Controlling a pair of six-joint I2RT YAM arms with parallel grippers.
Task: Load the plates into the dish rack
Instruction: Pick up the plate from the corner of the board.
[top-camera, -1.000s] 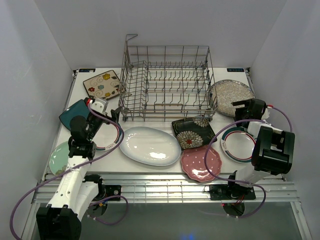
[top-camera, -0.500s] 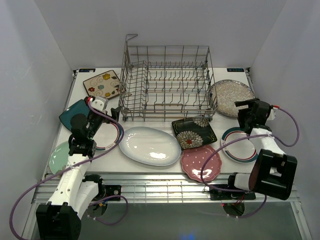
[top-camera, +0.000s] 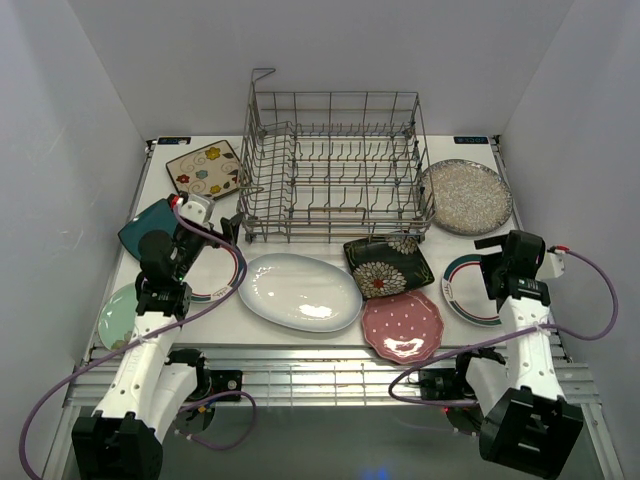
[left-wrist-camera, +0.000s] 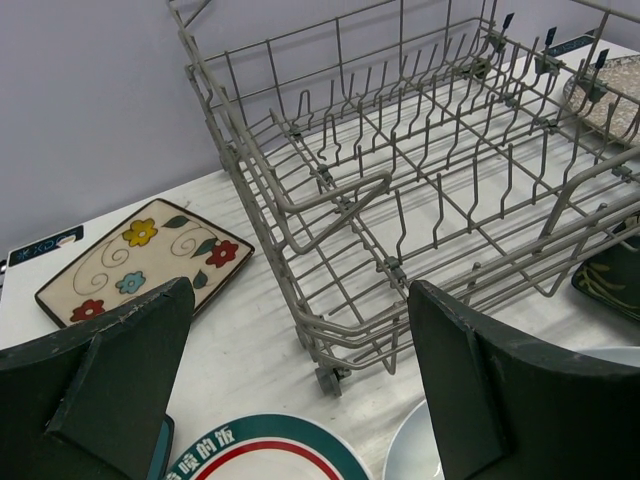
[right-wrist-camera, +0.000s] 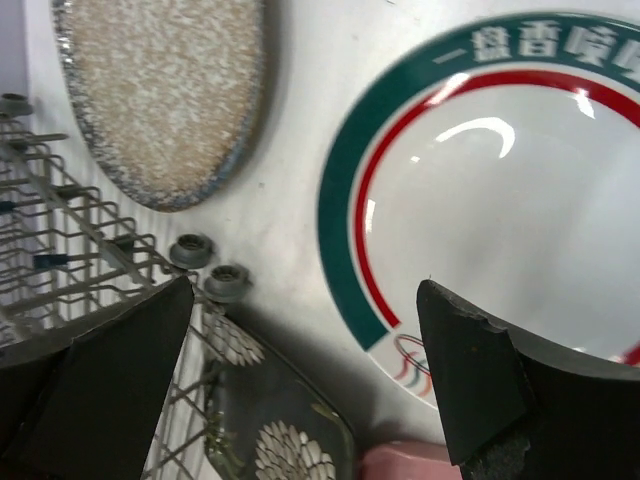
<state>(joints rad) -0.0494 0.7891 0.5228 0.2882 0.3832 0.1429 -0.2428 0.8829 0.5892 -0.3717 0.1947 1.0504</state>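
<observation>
The empty grey wire dish rack (top-camera: 335, 165) stands at the back centre. All plates lie flat on the table: cream floral square (top-camera: 205, 168), teal square (top-camera: 150, 225), pale green (top-camera: 115, 318), a teal-rimmed round (top-camera: 215, 275), white oval (top-camera: 300, 292), black floral square (top-camera: 388, 265), pink dotted (top-camera: 402, 327), a second teal-rimmed round (top-camera: 470, 290) and speckled grey (top-camera: 465, 195). My left gripper (left-wrist-camera: 300, 290) is open and empty above the left teal-rimmed plate (left-wrist-camera: 260, 450), facing the rack's corner (left-wrist-camera: 330, 330). My right gripper (right-wrist-camera: 305, 285) is open and empty over the right teal-rimmed plate (right-wrist-camera: 500, 190).
White walls close in the table on both sides and at the back. The rack's feet (right-wrist-camera: 210, 265) stand beside the black floral plate (right-wrist-camera: 280, 440) and near the speckled plate (right-wrist-camera: 160, 90). A tall wire loop (top-camera: 262, 80) rises at the rack's back left corner.
My right arm has swung back from beside the speckled plate toward the near edge, and its gripper now hangs over the right teal-rimmed plate. The left arm has barely moved.
</observation>
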